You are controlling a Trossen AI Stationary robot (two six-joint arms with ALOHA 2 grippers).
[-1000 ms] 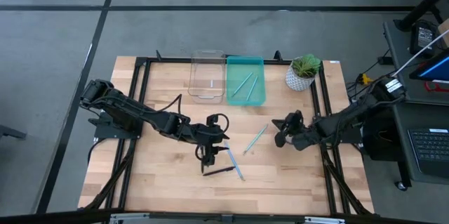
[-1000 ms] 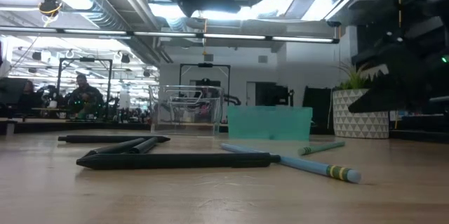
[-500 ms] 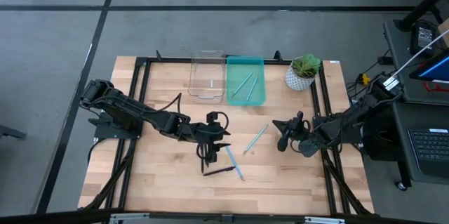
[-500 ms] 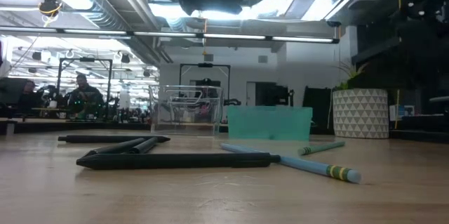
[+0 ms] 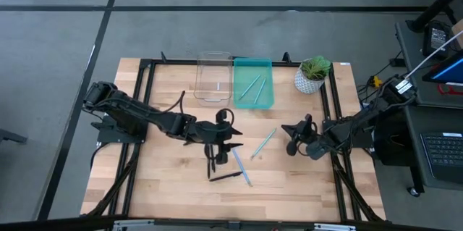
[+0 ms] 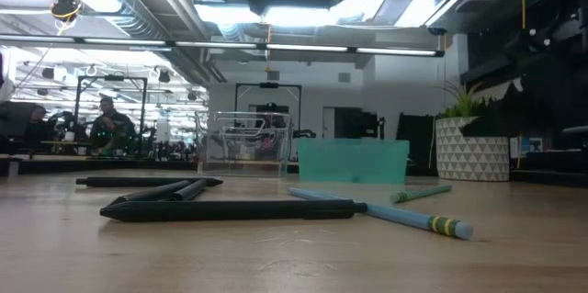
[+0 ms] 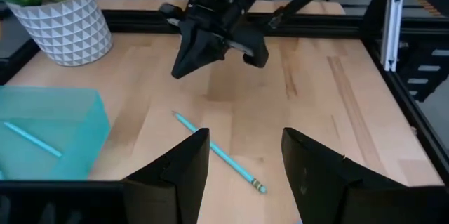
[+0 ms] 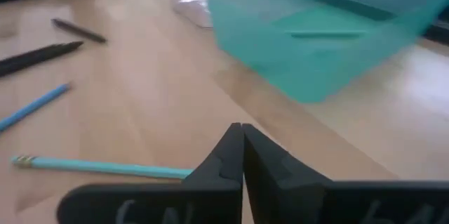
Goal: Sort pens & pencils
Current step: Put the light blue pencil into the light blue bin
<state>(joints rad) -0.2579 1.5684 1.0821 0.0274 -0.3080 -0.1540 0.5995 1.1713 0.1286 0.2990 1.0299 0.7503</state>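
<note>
High view shows a wooden table [image 5: 166,187] with two dark arms reaching in from the sides. The left tool [image 5: 219,144] is above the middle of the table, right over a small bunch of black pens [image 5: 214,163], and its two fingers [image 7: 175,175] stand apart with nothing between them. One more black pen [image 5: 225,177] lies just in front of that bunch, and a blue pencil [image 5: 241,169] lies beside it, touching its tip. Another blue pencil [image 5: 263,143] lies on the table between the two tools. The right tool [image 5: 292,138] is near the right side of the table, and its fingers are pressed together and hold nothing. At the back of the table a clear box [image 5: 213,79] and a teal box [image 5: 254,82] stand side by side, touching. Two blue pencils [image 5: 249,87] lie inside the teal box. A little plant in a white pot [image 5: 312,74] stands to the right of the teal box. In the low view the black pens and the blue pencil with a yellow band lie flat on the wood close to the camera, with the two boxes behind them. Far back in the room a person [image 6: 108,126] sits at a desk.
</note>
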